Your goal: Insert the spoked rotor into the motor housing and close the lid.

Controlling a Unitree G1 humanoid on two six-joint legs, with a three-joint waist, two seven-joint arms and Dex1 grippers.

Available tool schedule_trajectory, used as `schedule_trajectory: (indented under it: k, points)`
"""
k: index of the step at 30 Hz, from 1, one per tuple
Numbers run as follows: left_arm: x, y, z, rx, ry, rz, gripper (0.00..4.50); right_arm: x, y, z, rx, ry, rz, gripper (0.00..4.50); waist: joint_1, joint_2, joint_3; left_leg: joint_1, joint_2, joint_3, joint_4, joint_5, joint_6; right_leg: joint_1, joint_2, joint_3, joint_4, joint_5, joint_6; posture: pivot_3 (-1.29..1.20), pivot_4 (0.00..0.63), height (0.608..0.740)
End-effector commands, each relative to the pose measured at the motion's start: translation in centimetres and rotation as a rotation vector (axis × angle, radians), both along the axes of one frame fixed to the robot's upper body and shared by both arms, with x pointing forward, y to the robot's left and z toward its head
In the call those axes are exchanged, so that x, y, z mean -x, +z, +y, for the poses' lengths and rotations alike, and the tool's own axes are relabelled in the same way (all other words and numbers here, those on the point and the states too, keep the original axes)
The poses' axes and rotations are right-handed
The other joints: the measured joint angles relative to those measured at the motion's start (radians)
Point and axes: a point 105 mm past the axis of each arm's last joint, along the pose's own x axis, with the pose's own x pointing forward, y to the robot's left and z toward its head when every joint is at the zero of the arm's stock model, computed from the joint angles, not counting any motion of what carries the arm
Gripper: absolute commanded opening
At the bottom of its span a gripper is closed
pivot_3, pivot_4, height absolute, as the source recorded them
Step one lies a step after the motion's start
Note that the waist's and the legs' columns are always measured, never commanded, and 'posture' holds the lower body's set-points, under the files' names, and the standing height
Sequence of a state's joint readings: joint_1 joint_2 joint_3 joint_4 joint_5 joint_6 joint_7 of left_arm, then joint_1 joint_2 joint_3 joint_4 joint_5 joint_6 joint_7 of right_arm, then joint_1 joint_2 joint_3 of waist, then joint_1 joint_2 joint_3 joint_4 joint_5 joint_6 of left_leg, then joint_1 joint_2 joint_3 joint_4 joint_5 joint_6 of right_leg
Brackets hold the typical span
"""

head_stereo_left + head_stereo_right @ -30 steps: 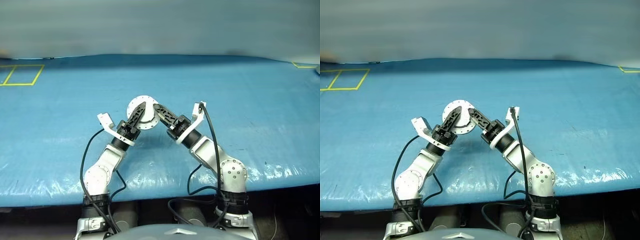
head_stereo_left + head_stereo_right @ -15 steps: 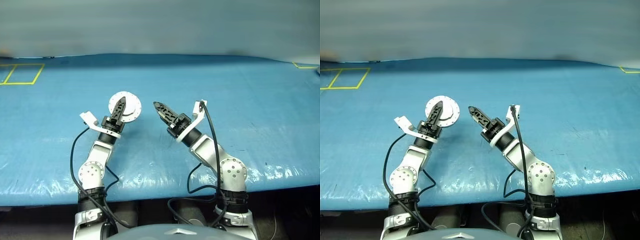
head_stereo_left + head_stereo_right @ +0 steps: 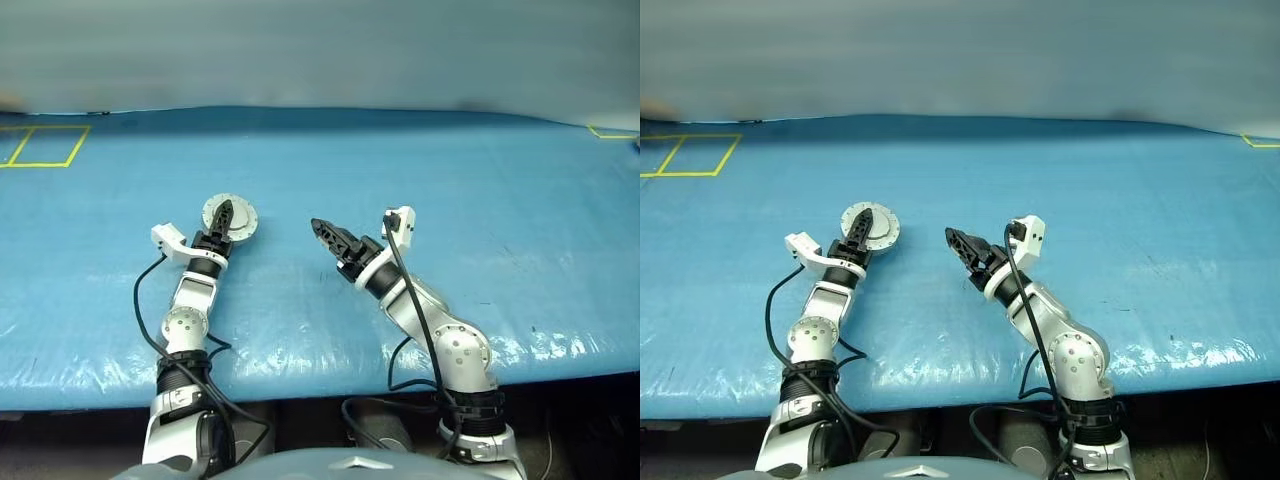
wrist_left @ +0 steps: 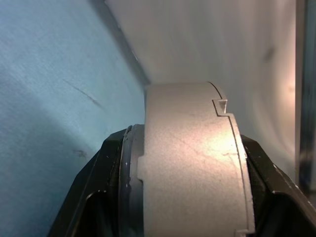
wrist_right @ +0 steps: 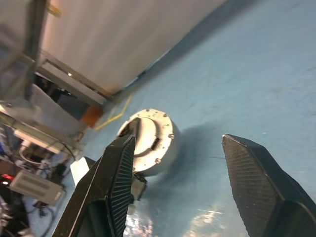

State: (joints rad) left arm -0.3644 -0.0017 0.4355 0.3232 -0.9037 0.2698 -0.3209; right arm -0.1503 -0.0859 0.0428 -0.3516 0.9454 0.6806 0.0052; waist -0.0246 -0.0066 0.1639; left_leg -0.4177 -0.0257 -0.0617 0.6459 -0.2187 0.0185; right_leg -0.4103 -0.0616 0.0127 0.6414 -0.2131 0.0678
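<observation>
Motor housing [image 3: 230, 216]: short round silver cylinder, lid [image 5: 150, 136] closed over it, pale face ringed w/ small dark screw dots. Held just above the blue-covered bench [image 3: 520, 220], left of centre, gripped across its flat faces by the left hand [image 3: 222, 222] — one black finger lies over the lid's top.

Left wrist view: grey side wall of the housing [image 4: 190, 163] seen edge-on between the two black fingers [image 4: 98, 197], w/ a stepped seam line & a small triangular notch near one edge; a darker ridged ring on the opposite side.

Right hand [image 3: 330, 236]: well apart from the housing, to its right, fingers spread, holding nothing — in the right wrist view the two textured pads [image 5: 116, 173] frame blue cover and the housing beyond.

Hidden/unclear: housing interior, coils & spoked rotor are covered by the lid. Hinge can't be made out. Far finger of left hand masked by the housing in head views. Yellow tape outline [image 3: 40, 148] at far left of bench, partly cut off.
</observation>
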Motion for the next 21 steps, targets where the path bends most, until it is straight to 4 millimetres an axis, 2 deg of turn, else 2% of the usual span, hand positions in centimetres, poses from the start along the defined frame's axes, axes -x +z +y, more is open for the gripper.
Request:
schedule_trajectory:
  k: [1, 4, 7, 9, 21]
  points:
    - [-0.4, 2.1, 1.5, -0.007, 0.050, -0.080, 2.61, 1.1, 1.0, -0.2, 0.036, 0.030, -0.097, 2.94, 0.001, 0.000, 0.000, 0.000, 0.000, 0.000, 0.000, 0.000, 0.000, 0.000, 0.000, 0.000, 0.000, 0.000, 0.000, 0.00, 0.150, 0.740]
    - [-0.3, 1.7, 1.9, 0.004, 0.050, -0.074, 2.61, 2.5, -0.8, 0.2, 0.217, 0.129, -0.125, 2.94, -0.002, -0.001, 0.001, 0.000, 0.000, 0.000, -0.001, 0.000, 0.000, 0.000, 0.000, 0.000, 0.000, 0.000, 0.000, 0.00, 0.150, 0.740]
    - [-0.1, 1.3, 2.2, 0.035, 0.049, -0.068, 2.61, 4.0, -3.2, 0.6, 0.485, 0.252, -0.194, 2.94, 0.000, -0.002, 0.001, 0.000, 0.000, 0.000, 0.000, 0.000, 0.000, 0.000, 0.000, 0.000, 0.000, 0.000, 0.000, 0.00, 0.150, 0.740]
    - [-0.1, 1.2, 2.3, 0.045, 0.042, -0.067, 2.61, 4.3, -4.0, 0.5, 0.575, 0.285, -0.237, 2.94, 0.001, -0.004, 0.002, 0.000, 0.000, 0.000, 0.001, 0.000, 0.000, 0.000, 0.000, 0.000, 0.000, -0.001, 0.002, 0.00, 0.150, 0.740]
    - [0.4, 0.4, 2.8, 0.072, 0.041, -0.054, 2.61, 3.9, -3.6, 0.5, 0.546, 0.256, -0.312, 2.94, 0.012, -0.011, 0.006, 0.000, 0.000, -0.001, 0.001, 0.000, -0.001, 0.000, 0.000, 0.000, 0.000, 0.002, 0.000, 0.00, 0.150, 0.740]
